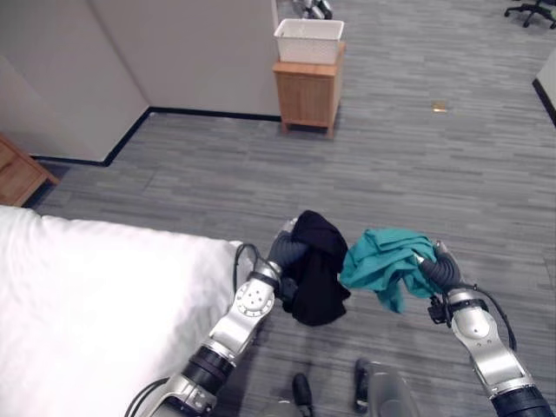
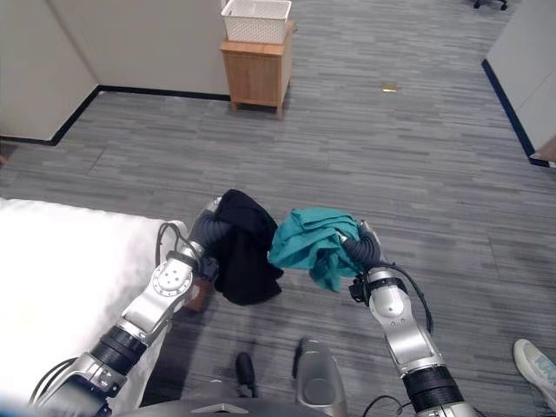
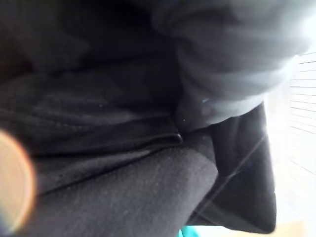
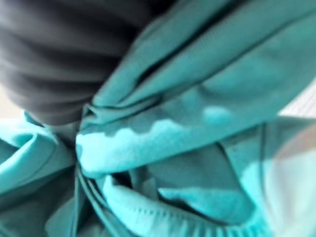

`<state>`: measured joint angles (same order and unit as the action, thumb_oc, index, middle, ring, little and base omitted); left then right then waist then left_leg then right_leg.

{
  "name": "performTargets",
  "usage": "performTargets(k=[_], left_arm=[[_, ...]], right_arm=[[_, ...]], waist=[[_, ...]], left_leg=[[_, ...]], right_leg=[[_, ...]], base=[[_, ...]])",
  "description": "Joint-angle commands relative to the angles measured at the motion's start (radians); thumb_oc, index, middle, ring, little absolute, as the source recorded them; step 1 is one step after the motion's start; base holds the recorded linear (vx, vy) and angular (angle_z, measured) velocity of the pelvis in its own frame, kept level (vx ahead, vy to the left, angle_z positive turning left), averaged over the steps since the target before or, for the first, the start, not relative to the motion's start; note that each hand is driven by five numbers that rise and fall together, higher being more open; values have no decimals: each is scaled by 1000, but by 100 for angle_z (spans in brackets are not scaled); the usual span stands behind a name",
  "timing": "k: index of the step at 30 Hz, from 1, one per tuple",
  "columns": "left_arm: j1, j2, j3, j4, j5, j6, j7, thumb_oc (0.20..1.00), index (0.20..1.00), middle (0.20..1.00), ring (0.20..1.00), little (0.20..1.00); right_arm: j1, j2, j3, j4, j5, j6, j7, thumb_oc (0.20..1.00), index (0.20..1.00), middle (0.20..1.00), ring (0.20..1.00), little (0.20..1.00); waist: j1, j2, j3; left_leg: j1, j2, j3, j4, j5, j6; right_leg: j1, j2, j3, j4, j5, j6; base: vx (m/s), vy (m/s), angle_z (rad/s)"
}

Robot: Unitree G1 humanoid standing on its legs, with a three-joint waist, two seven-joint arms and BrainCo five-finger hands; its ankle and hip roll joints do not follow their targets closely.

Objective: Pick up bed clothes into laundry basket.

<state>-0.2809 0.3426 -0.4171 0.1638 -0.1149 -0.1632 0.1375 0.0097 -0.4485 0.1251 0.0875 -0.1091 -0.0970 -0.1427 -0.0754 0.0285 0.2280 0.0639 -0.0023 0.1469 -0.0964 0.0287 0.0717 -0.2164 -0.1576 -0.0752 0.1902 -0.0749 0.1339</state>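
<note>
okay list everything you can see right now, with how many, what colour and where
Black garment: one, black, hanging from the left hand above the floor, beside the bed's corner.
Teal garment: one, teal, bunched in the right hand, beside the black one.
Laundry basket: one, white, on top of the cabinet far across the floor.
Cabinets: two, light wood, one far across the floor by the wall, one at the left edge behind the bed.
Bed: one, white cover, on the robot's left.
Floor: grey carpet.
Office chair: one, black, far right corner.
Shoe: one, pale, a person's, at the lower right.
Left hand: one, curled round the black garment.
Right hand: one, curled round the teal garment.
</note>
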Motion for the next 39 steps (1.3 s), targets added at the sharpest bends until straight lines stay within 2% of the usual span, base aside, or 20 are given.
performTargets(k=[1, 12, 13, 15, 16, 17, 18, 20, 21, 23, 24, 25, 28, 29, 30, 31, 32, 33, 35, 39], left_arm=[[-36, -14, 40, -50, -21, -71, -6, 200, 200, 200, 200, 200], [35, -13, 62, -73, -24, -60, -27, 200, 200, 200, 200, 200], [329, 56, 299, 16, -74, -70, 17, 200, 200, 200, 200, 200], [328, 45, 316, 9, -59, -69, 13, 200, 200, 200, 200, 200], [323, 40, 305, 0, -38, -59, 18, 200, 200, 200, 200, 200], [314, 32, 304, 5, -25, -53, 30, 200, 200, 200, 200, 200], [314, 32, 304, 5, -25, -53, 30, 200, 200, 200, 200, 200], [291, 34, 299, 25, 1, -49, 44, 200, 200, 200, 200, 200], [264, 44, 304, 12, 14, -55, 31, 200, 200, 200, 200, 200], [252, 47, 315, -18, 6, -61, 27, 200, 200, 200, 200, 200], [245, 45, 317, -31, -6, -62, 24, 200, 200, 200, 200, 200], [237, 48, 317, -55, -14, -69, 22, 200, 200, 200, 200, 200], [233, 59, 321, -71, -15, -66, 32, 200, 200, 200, 200, 200], [233, 59, 327, -74, -22, -68, 39, 200, 200, 200, 200, 200], [234, 52, 333, -80, -29, -71, 56, 200, 200, 200, 200, 200], [234, 51, 333, -80, -29, -70, 56, 200, 200, 200, 200, 200], [237, 42, 335, -83, -24, -75, 72, 200, 200, 200, 200, 200], [239, 40, 335, -83, -23, -75, 73, 200, 200, 200, 200, 200], [249, 34, 340, -107, -22, -76, 86, 200, 200, 200, 200, 200], [282, 43, 339, -131, 19, -60, 81, 200, 200, 200, 200, 200]], right_arm=[[-11, 1, -50, -74, 22, -67, -18, 200, 200, 200, 200, 200], [26, 14, -51, -80, 53, -77, 1, 200, 200, 200, 200, 200], [14, 42, -25, 184, 227, -76, 42, 200, 200, 200, 200, 200], [-2, 20, -10, 163, 161, -75, 41, 200, 200, 200, 200, 200], [-1, 21, -11, 147, 157, -77, 40, 200, 200, 200, 200, 200], [1, 21, -14, 134, 158, -78, 32, 200, 200, 200, 200, 200], [1, 21, -14, 134, 158, -78, 32, 200, 200, 200, 200, 200], [-10, 28, -27, 85, 188, -79, 21, 200, 200, 200, 200, 200], [-28, 21, -43, -15, 181, -84, 23, 200, 200, 200, 200, 200], [-48, 4, -58, -72, 187, -96, 25, 200, 200, 200, 200, 200], [-75, -1, -58, -99, 191, -111, 19, 200, 200, 200, 200, 200], [-94, -17, -63, -128, 176, -114, 7, 200, 200, 200, 200, 200], [-126, -31, -74, -149, 156, -107, -11, 200, 200, 200, 200, 200], [-144, -36, -75, -159, 147, -102, -23, 200, 200, 200, 200, 200], [-162, -38, -80, -172, 128, -101, -46, 200, 200, 200, 200, 200], [-162, -38, -79, -172, 127, -101, -46, 200, 200, 200, 200, 200], [-170, -41, -79, -165, 111, -100, -63, 200, 200, 200, 200, 200], [-169, -43, -78, -164, 111, -100, -64, 200, 200, 200, 200, 200], [-169, -45, -84, -163, 101, -94, -74, 200, 200, 200, 200, 200], [-138, -15, -79, -173, 85, -84, -46, 200, 200, 200, 200, 200]], waist=[[3, -26, -47], [11, -34, -101], [41, -24, -27], [56, -37, -31], [52, -44, -36], [40, -46, -49], [41, -46, -50], [28, -51, -62], [19, -60, -67], [25, -75, -55], [35, -89, -41], [61, -126, -23], [84, -146, -19], [95, -148, -20], [108, -133, -30], [111, -136, -29], [119, -99, -49], [119, -105, -49], [127, -87, -60], [163, -89, -99]], left_leg=[[29, 22, 4, 9, -55, -87], [58, 16, -5, 9, -67, -92], [31, 256, 44, 29, 2, -217], [36, 182, 38, 35, -24, -186], [40, 159, 34, 31, -27, -172], [44, 146, 36, 17, -24, -164], [43, 146, 36, 17, -23, -164], [44, 112, 31, 9, -32, -154], [46, 91, 7, 9, -46, -155], [-1, 106, 8, 173, -38, -174], [-65, 132, 4, 343, 6, -191], [-196, 154, 7, 602, 69, -196], [-283, 139, 24, 709, 21, -174], [-317, 127, 47, 690, -3, -165], [-336, 112, 115, 529, -32, -142], [-327, 107, 120, 519, -30, -140], [-321, 92, 167, 277, 30, -142], [-300, 78, 172, 242, 43, -141], [-330, 76, 203, 36, 102, -146], [-323, 30, 100, 9, 162, -115]], right_leg=[[168, 52, 1, -139, 100, 13], [292, 41, -55, -247, 111, 8], [138, 24, -94, 10, 29, 32], [202, 47, -159, -24, 1, -11], [222, 81, -148, -50, -14, -35], [213, 121, -91, -85, -5, -37], [212, 122, -91, -86, -4, -37], [197, 159, -19, -145, 22, -49], [225, 149, -16, -186, 24, -66], [252, 136, -21, -207, 24, -77], [278, 131, -28, -222, 28, -94], [320, 110, -35, -249, 21, -119], [372, 99, -21, -274, 11, -123], [394, 96, -10, -277, -6, -119], [428, 104, 5, -277, -47, -110], [430, 99, 7, -277, -48, -108], [464, 124, 13, -277, -79, -92], [468, 114, 12, -277, -83, -88], [524, 108, 4, -277, -118, -65], [587, 69, 46, -230, -120, -35]], base=[[111, -103, 75], [94, -29, 9], [44, 176, 3], [59, 303, -23], [148, 212, -28], [139, 122, -18], [164, 107, -19], [216, 96, -13], [239, 48, 5], [141, -44, 22], [142, -208, 34], [121, -181, 32], [263, -74, 7], [545, 95, -26], [427, 106, -19], [673, 223, -47], [388, 141, -4], [605, 198, 18], [572, 148, 21], [758, 184, -42]])
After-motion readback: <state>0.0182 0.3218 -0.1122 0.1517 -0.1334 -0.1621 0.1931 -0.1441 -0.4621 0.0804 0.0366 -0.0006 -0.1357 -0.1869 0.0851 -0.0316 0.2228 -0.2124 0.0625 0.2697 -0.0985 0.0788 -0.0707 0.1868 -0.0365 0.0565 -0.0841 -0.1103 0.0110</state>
